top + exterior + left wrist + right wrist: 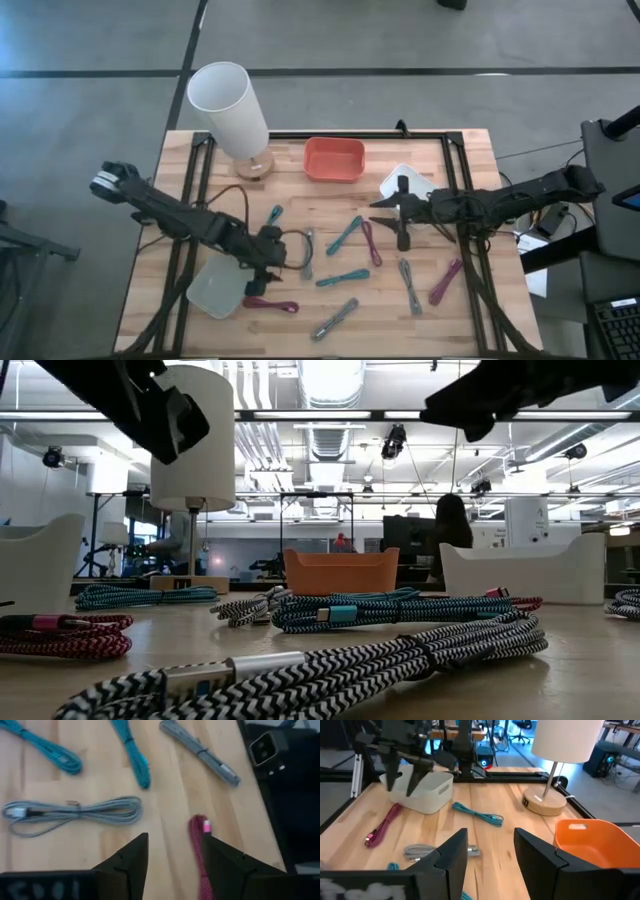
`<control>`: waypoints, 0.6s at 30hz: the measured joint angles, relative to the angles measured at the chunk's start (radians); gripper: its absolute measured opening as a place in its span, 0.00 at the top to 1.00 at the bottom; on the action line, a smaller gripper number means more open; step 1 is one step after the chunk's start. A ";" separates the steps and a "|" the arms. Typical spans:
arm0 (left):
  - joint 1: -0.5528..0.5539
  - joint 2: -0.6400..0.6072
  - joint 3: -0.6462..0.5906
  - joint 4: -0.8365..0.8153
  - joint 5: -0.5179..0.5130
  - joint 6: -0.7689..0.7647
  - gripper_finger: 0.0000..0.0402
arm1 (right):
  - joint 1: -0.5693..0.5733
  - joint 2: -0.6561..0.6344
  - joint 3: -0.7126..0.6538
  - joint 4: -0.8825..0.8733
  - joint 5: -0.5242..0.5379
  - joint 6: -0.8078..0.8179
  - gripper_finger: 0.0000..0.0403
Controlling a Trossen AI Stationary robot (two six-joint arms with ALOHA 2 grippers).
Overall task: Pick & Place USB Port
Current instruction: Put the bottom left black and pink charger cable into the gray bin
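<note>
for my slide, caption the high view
Both open grippers hover over scattered cables on the table.

1. You've got a lamp (232, 115) with a white shade and round wooden base at the far left of the counter (330, 330).
2. The counter is light wood with a black frame (340, 134) laid on it.
3. Beyond the counter in the low view: open office room, ceiling light strips, white ducting.
4. A person (451, 530) stands in that background, facing away, near dark monitors.
5. Grey floor around the counter, crossed by dark lines.
</note>
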 joint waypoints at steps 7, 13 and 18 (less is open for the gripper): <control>-0.076 0.099 -0.001 0.065 0.002 -0.071 0.56 | 0.000 0.075 0.053 -0.003 -0.001 -0.005 0.61; -0.136 0.193 -0.002 0.115 0.003 -0.128 0.56 | 0.000 0.101 0.069 -0.002 -0.001 0.004 0.61; -0.185 0.258 -0.001 0.153 -0.005 -0.147 0.56 | 0.000 0.096 0.071 -0.002 -0.001 0.003 0.61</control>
